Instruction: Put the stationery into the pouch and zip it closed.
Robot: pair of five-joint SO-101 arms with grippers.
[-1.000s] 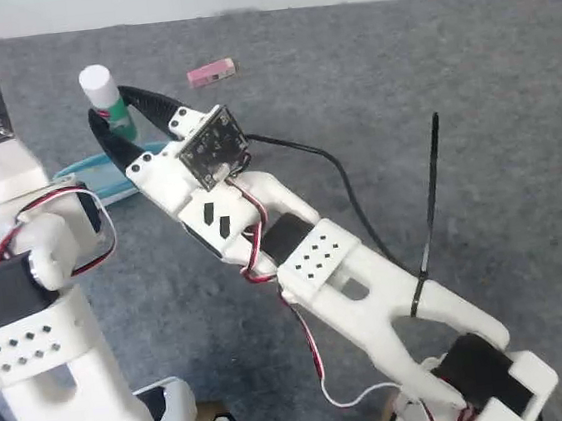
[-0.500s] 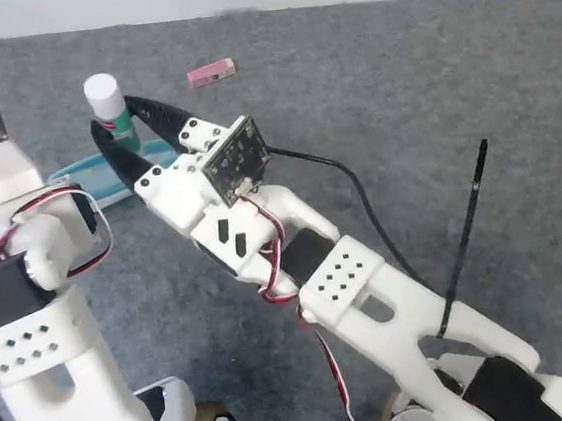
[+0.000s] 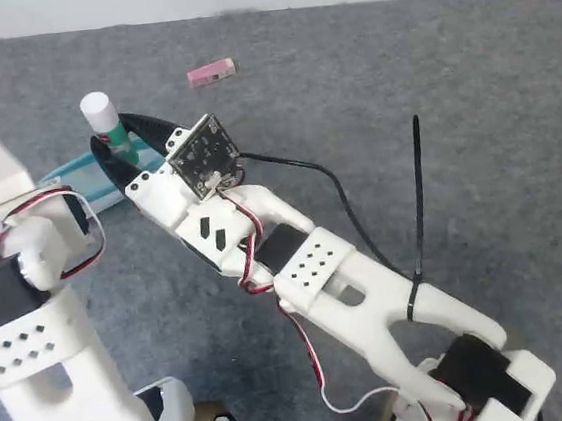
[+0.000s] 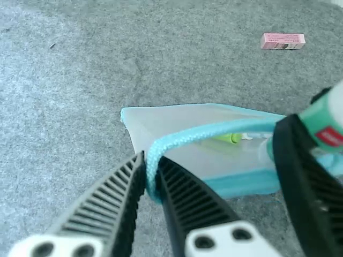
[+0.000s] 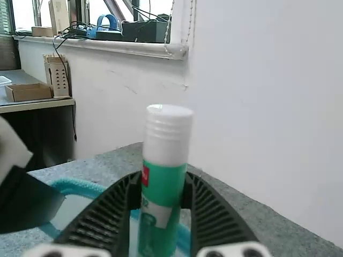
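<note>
"What has the arm on the left got?"

"The left fingers (image 4: pixel 149 163) are nipped almost together on the teal rim of the pouch (image 4: pixel 214 144). The pouch is held up above the grey bench (image 3: pixel 398 78), at about ten o'clock in the high view."

"Anything inside it?"

"A yellow-green item (image 4: pixel 228 138), maybe a pen. It's hard to make out through the material."

"And the other arm?"

"The right fingers (image 5: pixel 161 184) are closed around the green glue stick (image 5: pixel 166 134) and hold it upright, white cap on top. From above it sits over the pouch, toward the pouch's one o'clock end."

"Is that the lot?"

"There's also a pink eraser (image 3: pixel 211 72) lying alone on the bench. It's at roughly three o'clock from the glue stick's cap, well apart from the pouch and both sets of fingers."
</note>
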